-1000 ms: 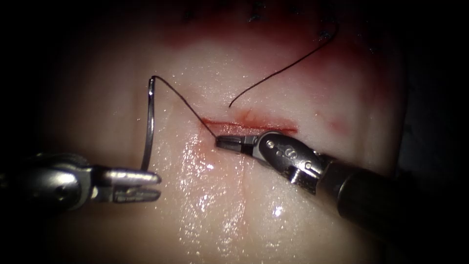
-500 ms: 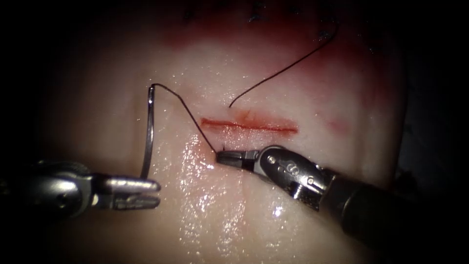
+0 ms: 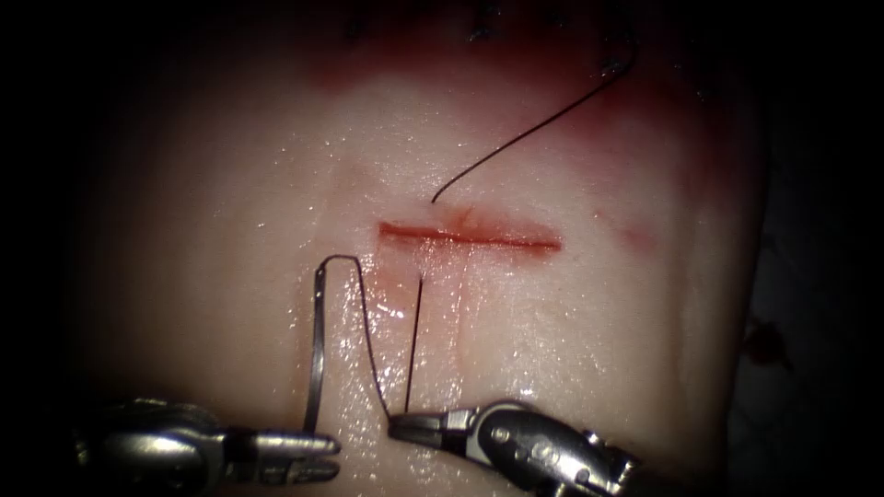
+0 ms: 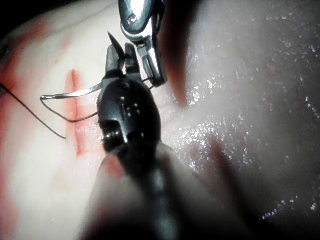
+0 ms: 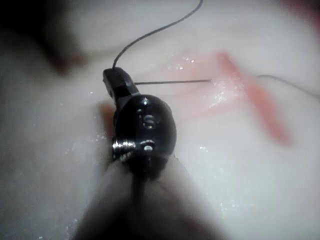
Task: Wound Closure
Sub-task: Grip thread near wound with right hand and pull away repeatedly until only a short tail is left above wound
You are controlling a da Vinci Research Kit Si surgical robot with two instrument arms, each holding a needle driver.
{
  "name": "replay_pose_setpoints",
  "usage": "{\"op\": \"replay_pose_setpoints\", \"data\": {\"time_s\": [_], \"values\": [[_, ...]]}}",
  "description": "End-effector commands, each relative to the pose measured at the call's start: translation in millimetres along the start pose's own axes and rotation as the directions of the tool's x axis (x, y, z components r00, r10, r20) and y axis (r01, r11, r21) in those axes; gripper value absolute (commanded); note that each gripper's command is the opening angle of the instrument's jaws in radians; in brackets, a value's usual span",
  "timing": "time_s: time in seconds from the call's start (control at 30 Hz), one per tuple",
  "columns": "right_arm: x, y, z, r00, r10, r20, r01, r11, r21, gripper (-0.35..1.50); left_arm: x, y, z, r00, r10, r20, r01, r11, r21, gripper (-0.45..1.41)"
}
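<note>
Holding the curved needle (image 3: 318,350) near one end, the left claw (image 3: 308,449) sits well below the cut (image 3: 470,237) on the tissue (image 3: 599,350), its jaws clamped on the steel. The needle is out of the tissue; its arc rises from the jaws toward the cut and stops short of it, off the cut's left end. From the needle's upper end the thread (image 3: 368,340) bends over and drops to the right claw (image 3: 414,426), which is pinched shut on it, just beside the left claw and equally far below the cut. A second, taut span runs from those jaws straight up to a point just under the cut, left of its middle, where it enters the tissue. Compared with a second ago, both claws have dropped away from the cut and more thread is drawn out. A loose tail (image 3: 525,138) curls away above the cut, its tip just above it. Red fluid (image 3: 396,281) smears the skin beneath the cut's left end.

My worry is that taut span: too much tension could make it cut through the soft edge or drag the short tail out. The claws are also close enough to knock together, which could jar the needle loose.
</note>
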Motion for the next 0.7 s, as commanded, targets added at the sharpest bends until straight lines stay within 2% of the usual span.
{"op": "replay_pose_setpoints", "data": {"time_s": [0.03,0.1,0.3,0.4,0.43,0.5,0.53,0.57,0.7], "values": [[0.2,-1.7,1.0,1.0,-0.001,-0.002,0.001,1.0,0.006,-0.35,0.0,0.2,0.6,1.0,-0.001,-0.001,0.001,1.0,0.001,-0.35],[0.9,-2.9,1.1,1.0,-0.001,-0.001,0.001,1.0,0.004,-0.35,0.7,1.3,0.4,1.0,0.005,-0.003,-0.005,1.0,0.001,-0.35],[1.1,-4.5,1.7,1.0,-0.003,0.001,0.003,1.0,0.022,-0.35,2.0,2.1,-0.4,1.0,0.007,-0.004,-0.007,1.0,0.007,-0.35],[1.2,-4.3,2.1,1.0,-0.019,-0.007,0.019,1.0,0.021,-0.35,2.1,1.8,-1.1,1.0,-0.003,-0.012,0.003,1.0,0.01,-0.35],[1.3,-3.8,2.1,0.999,-0.036,-0.022,0.036,0.999,0.008,-0.2,2.0,1.5,-1.3,1.0,-0.005,-0.006,0.005,1.0,0.018,-0.35],[1.5,-2.6,2.0,0.997,-0.058,-0.046,0.058,0.998,-0.012,0.64,1.7,0.8,-2.1,1.0,-0.013,0.009,0.013,0.999,0.045,-0.35],[1.7,-1.7,1.8,0.996,-0.077,-0.049,0.074,0.996,-0.058,1.04,1.5,0.4,-2.5,1.0,-0.018,0.015,0.017,0.998,0.059,-0.35],[2.0,-0.9,1.5,0.994,-0.096,-0.045,0.091,0.991,-0.099,1.21,1.2,0.0,-3.0,1.0,-0.024,0.016,0.022,0.997,0.077,-0.35],[2.7,2.7,0.0,0.987,-0.151,-0.05,0.141,0.977,-0.16,1.3,0.1,-2.1,-5.3,0.998,-0.053,0.04,0.046,0.986,0.158,-0.35]]}}
